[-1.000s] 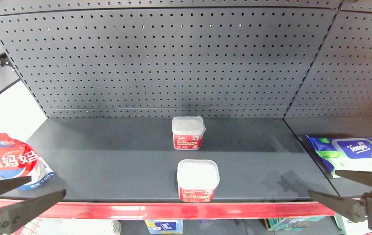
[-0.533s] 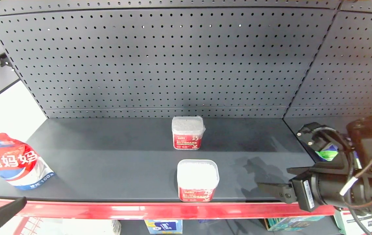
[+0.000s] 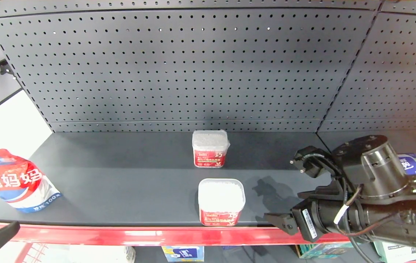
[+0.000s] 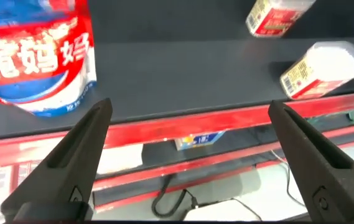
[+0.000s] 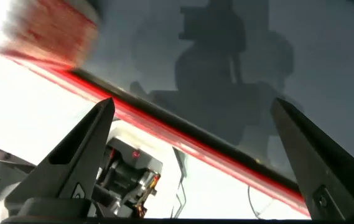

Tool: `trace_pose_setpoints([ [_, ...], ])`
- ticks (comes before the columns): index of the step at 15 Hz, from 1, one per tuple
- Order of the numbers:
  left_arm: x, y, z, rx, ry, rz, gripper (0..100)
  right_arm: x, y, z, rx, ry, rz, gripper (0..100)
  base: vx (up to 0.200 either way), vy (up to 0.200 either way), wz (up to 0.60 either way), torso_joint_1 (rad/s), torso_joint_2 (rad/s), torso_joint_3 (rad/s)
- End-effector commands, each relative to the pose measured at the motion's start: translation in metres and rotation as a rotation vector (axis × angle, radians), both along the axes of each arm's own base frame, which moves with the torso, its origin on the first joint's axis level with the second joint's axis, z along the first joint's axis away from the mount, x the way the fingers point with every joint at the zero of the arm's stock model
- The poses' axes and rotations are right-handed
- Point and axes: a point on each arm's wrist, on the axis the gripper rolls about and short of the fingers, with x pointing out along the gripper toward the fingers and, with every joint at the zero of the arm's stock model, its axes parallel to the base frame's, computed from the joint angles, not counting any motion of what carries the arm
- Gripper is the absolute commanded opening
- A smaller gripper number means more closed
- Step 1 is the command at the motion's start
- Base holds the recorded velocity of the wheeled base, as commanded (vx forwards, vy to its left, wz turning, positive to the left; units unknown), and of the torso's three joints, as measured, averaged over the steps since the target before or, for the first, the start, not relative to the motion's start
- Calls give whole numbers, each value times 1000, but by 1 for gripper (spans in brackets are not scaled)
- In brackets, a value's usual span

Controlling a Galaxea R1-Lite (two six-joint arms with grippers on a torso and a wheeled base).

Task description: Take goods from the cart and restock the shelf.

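Far to the left of the front tub point(image 3: 221, 201), and lower than it, we see the left gripper point(image 4: 190, 106) hanging in front of the shelf's red lip point(image 3: 156, 235). Its two dark fingers are spread wide and hold nothing. Above that gripper, well left of the front tub, a red, white and blue bag point(image 3: 10, 179) stands at the left end of the dark shelf point(image 3: 120, 182), close to the lip.

The front tub itself, white-topped with a red label, sits upright right at the lip, about midway along the board. Directly behind the front tub, apart from it and nearer the perforated back panel point(image 3: 178, 65), stands a second tub point(image 3: 210, 148) of the same kind.

Just right of the front tub, at about the level of the lip, is the right gripper point(image 5: 193, 102). Its fingers also gape wide with nothing between them, and the nearer fingertip stops short of the tub without touching it.

Farther right of the front tub, behind the right arm, a blue pack point(image 3: 410, 164) lies on the neighbouring board, mostly hidden. Below the front tub, under the lip, a blue box point(image 3: 183, 252) shows on the lower level.
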Motion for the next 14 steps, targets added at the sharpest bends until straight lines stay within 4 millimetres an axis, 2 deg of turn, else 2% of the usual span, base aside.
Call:
trace_pose_setpoints([
  [1, 1, 0, 0, -1, -4, -1, 100, 6, 9, 3, -1, -15, 1, 100, 0, 0, 0, 0, 0, 0],
  [9, 1, 0, 1, -3, -11, -1, 100, 34, 33, -1, -12, -12, -4, 100, 0, 0, 0, 0, 0, 0],
  [14, 2, 0, 0, -2, -5, -1, 100, 36, 35, -2, -19, -16, -11, 100, 0, 0, 0, 0, 0, 0],
])
